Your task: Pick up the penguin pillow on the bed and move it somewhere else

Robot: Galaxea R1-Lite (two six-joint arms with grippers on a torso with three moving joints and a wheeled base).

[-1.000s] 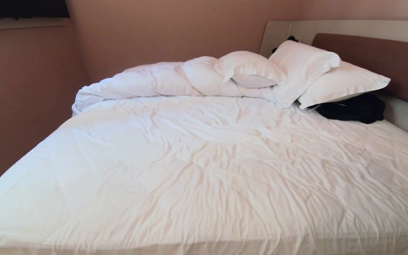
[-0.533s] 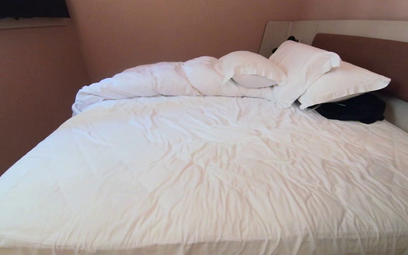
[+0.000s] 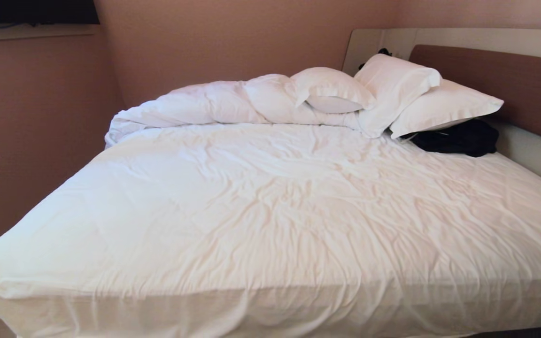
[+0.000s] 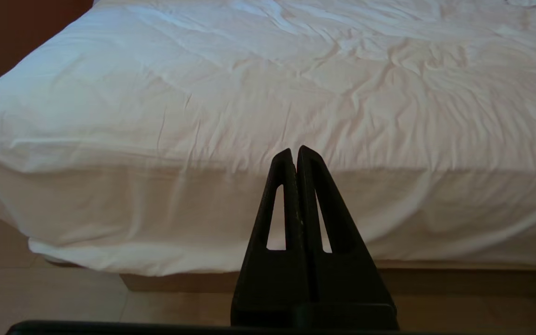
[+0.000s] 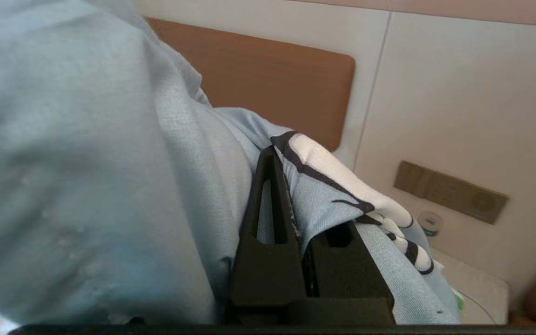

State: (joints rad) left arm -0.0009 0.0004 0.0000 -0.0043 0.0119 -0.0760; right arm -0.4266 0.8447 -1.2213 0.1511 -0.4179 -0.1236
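My right gripper [image 5: 291,204] pinches the penguin pillow's [image 5: 91,177] fabric, centre frame; I'd carry it slowly, keeping it high. My left gripper [image 4: 296,153] is pressed together before the bed [image 4: 203,116].

No words, labels, brands or numbers can be read anywhere: the penguin pillow [image 5: 86,163] shows only black-and-white print with no legible lettering, and the wall panel [image 5: 449,191] beside the headboard [image 5: 272,88] carries nothing readable.
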